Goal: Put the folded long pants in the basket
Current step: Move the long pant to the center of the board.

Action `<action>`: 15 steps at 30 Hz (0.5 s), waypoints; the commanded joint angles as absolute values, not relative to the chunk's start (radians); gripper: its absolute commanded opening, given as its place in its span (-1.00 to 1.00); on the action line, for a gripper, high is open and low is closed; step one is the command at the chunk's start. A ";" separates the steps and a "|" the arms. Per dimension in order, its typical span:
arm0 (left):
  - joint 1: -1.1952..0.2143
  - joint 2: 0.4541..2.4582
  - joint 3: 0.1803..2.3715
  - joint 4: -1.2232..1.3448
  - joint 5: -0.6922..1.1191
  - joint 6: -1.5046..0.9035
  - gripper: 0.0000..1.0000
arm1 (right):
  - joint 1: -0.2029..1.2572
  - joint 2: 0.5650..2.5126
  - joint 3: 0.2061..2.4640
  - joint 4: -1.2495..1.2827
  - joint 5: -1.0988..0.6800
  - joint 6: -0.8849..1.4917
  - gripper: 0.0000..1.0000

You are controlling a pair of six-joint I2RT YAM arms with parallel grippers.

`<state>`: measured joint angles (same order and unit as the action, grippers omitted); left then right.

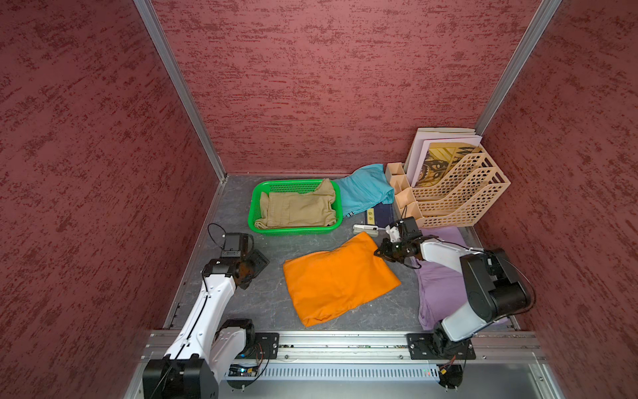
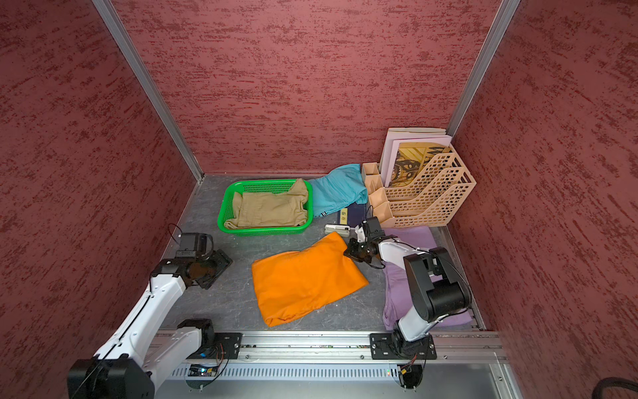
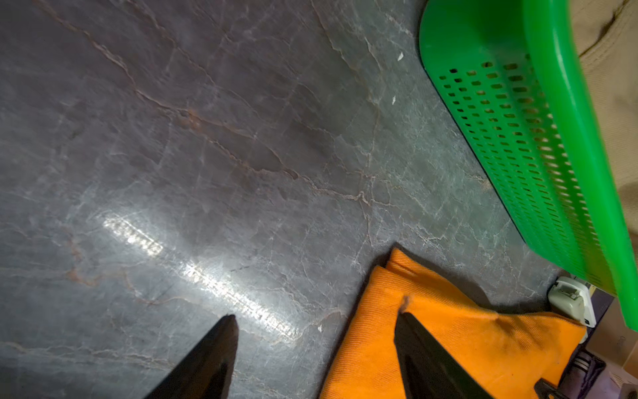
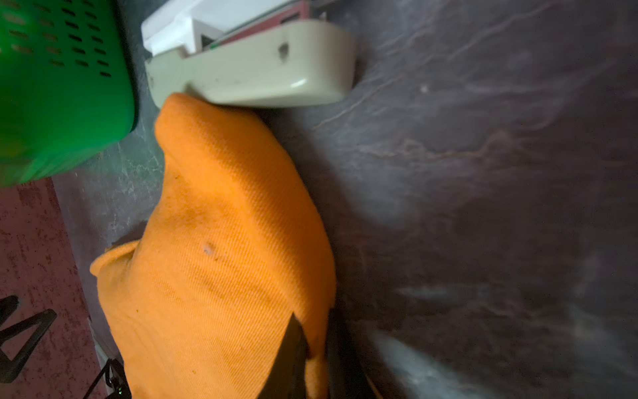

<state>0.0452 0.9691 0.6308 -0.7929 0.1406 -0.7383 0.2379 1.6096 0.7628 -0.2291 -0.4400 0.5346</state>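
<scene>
Status: one pair stowed, three outstanding. The khaki pants [image 1: 297, 209] lie inside the basket [image 1: 253, 207]. The teal pants [image 1: 362, 193] lie just beside the basket at its 3 o'clock. The lilac pants [image 1: 438, 286] lie under the right arm.

Item in hand: the orange pants [image 1: 338, 279] lie on the counter [image 1: 241, 304], long axis running roughly 8 o'clock to 2 o'clock. The right tool [image 4: 312, 321] is closed, with the pants' cloth edge pinched between its fingers at their 2 o'clock end. The left tool [image 3: 317, 316] is open and empty, near the pants' 9 o'clock side.

Governing relation: the basket sits at about 10 o'clock from the right tool, so the cloth must travel that way and clear the rim.

Risk, as judged: a single-corner pinch may unfold the bundle. The stapler [image 1: 365, 229] touches the pants' far corner.
</scene>
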 commanded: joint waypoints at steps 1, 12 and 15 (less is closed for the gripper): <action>0.054 1.007 0.622 -0.702 0.311 -0.685 0.49 | 0.207 1.567 0.761 -0.225 -0.358 0.587 -1.00; -0.182 1.047 0.434 -0.536 0.466 -0.760 0.45 | 0.181 1.536 0.735 -0.300 -0.499 0.524 0.09; -0.237 1.053 0.390 -0.487 0.485 -0.779 0.46 | 0.182 1.544 0.731 -0.325 -0.534 0.505 0.23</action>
<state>-0.2035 1.0576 0.4168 -0.5606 0.4515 -0.7486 0.1833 1.5520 0.7353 -0.2844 -0.4782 0.5365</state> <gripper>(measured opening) 0.729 0.610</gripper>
